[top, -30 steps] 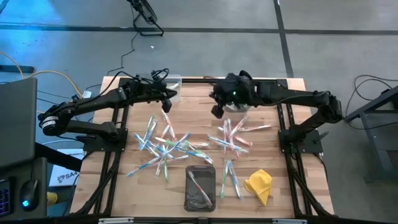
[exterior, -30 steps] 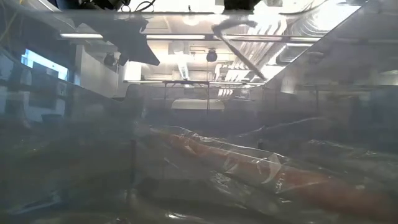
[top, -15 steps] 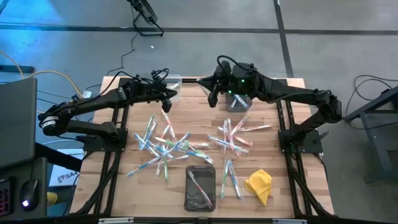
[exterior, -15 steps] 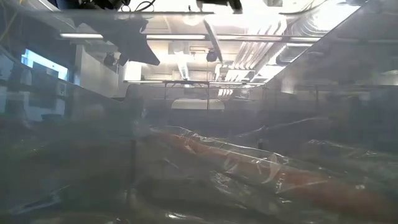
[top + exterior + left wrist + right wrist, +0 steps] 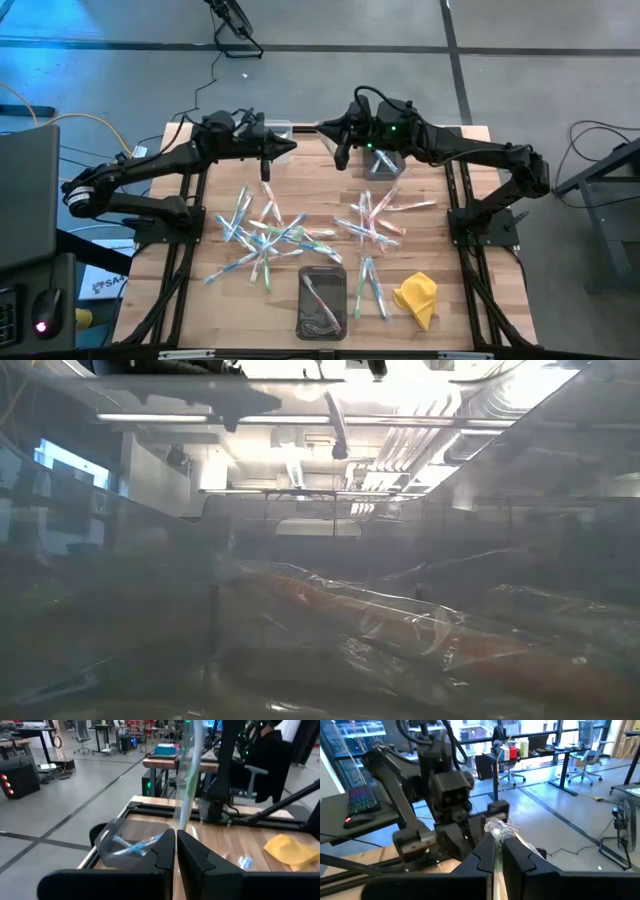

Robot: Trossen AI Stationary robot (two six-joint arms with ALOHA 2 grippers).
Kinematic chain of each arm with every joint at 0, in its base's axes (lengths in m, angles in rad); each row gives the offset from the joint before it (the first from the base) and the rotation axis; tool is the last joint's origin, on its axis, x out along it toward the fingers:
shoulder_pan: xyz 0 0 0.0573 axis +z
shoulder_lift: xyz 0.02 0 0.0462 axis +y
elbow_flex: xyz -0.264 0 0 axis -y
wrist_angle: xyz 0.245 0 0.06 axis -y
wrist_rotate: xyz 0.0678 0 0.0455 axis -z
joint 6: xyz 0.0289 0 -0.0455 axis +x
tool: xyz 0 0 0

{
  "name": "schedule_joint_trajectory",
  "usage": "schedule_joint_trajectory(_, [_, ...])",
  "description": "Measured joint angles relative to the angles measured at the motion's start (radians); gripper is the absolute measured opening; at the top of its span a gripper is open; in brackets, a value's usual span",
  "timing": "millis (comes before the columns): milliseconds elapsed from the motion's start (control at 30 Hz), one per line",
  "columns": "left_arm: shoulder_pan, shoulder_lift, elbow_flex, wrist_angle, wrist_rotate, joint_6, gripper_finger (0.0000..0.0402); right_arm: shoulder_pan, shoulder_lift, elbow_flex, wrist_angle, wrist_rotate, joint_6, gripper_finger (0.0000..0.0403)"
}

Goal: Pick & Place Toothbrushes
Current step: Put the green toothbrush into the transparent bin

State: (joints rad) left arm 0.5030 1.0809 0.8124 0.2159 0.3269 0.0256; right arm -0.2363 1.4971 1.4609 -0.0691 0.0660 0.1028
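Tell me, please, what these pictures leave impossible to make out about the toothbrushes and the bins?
- Low view: the tabletop is lost behind a blurred clear plastic wall.
- High view: the heaped thin white plastic toothbrushes are too small to count; the dark rectangular bin holds an unclear number.
- Left wrist view: the clear plastic bin is partly hidden by the left gripper.

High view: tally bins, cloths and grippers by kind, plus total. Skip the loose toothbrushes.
Bins: 3 (clear bin, grey bin, dark bin)
Yellow cloth: 1
Grippers: 2 (left gripper, right gripper, only the right shut on a toothbrush)
Total: 6
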Motion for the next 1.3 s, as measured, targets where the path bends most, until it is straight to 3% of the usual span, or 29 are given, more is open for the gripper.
schedule_joint_trajectory(100, [0.000, 0.039, 0.000, 0.063, 0.011, -0.026, 0.0015, 0.000, 0.000, 0.000, 0.033, -0.026, 0.001, 0.0005])
schedule_joint_trajectory(333, [-0.009, 0.171, 0.000, 0.220, 0.164, -0.110, 0.0015, 0.000, 0.000, 0.000, 0.069, -0.046, 0.000, 0.0005])
schedule_joint_trajectory(567, [-0.014, 0.225, 0.000, 0.317, 0.188, -0.136, 0.0017, 0.000, 0.000, 0.000, 0.066, -0.044, 0.001, 0.0005])
schedule_joint_trajectory(1000, [-0.041, 0.227, 0.000, 0.367, 0.087, -0.136, 0.0143, 0.001, 0.000, 0.000, 0.060, -0.068, 0.016, 0.0005])
schedule_joint_trajectory(1300, [-0.075, 0.227, 0.000, 0.367, 0.079, -0.127, 0.0155, 0.005, 0.036, 0.000, 0.099, -0.073, 0.035, 0.0005])
